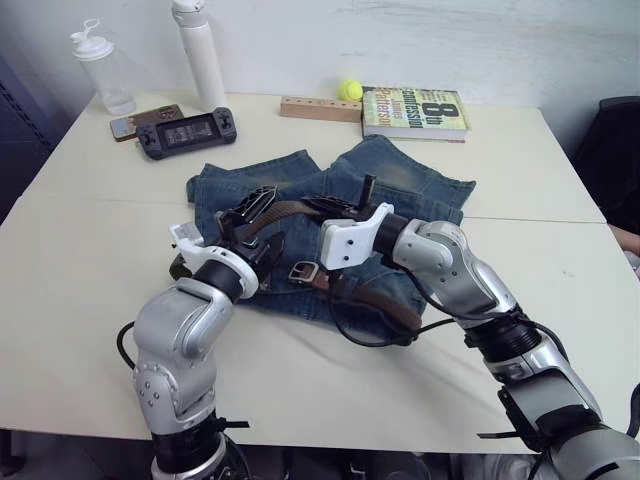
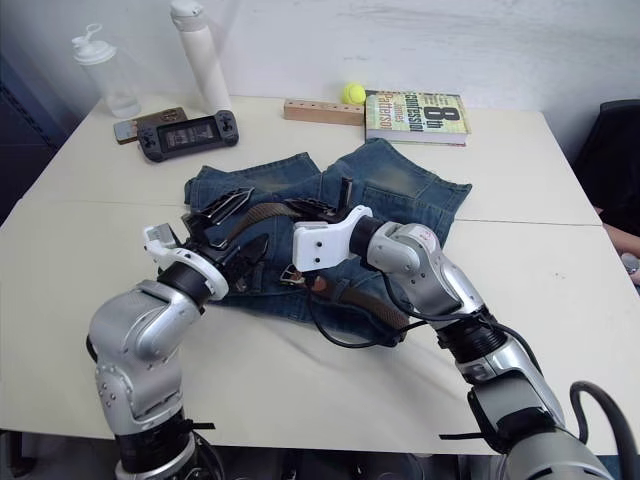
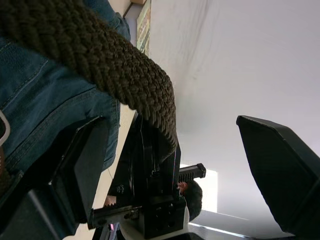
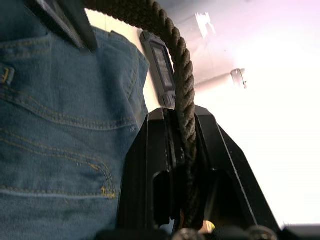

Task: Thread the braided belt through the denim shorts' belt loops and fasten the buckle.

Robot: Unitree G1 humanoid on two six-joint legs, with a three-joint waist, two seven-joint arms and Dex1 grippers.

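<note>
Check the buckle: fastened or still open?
Open. The buckle lies loose on the shorts, no strap through its frame; the belt arcs above, pinched in the right hand.

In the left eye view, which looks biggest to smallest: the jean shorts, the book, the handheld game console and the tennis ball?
1. The denim shorts
2. The book
3. The handheld game console, close to the book in width and nearer the camera, so unsure
4. The tennis ball

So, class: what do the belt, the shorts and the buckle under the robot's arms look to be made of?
The brown braided belt: woven cord, matte, plaited strands showing. The blue denim shorts: faded cotton denim with tan stitched seams. The small silver buckle: probably metal, going by its shine.
</note>
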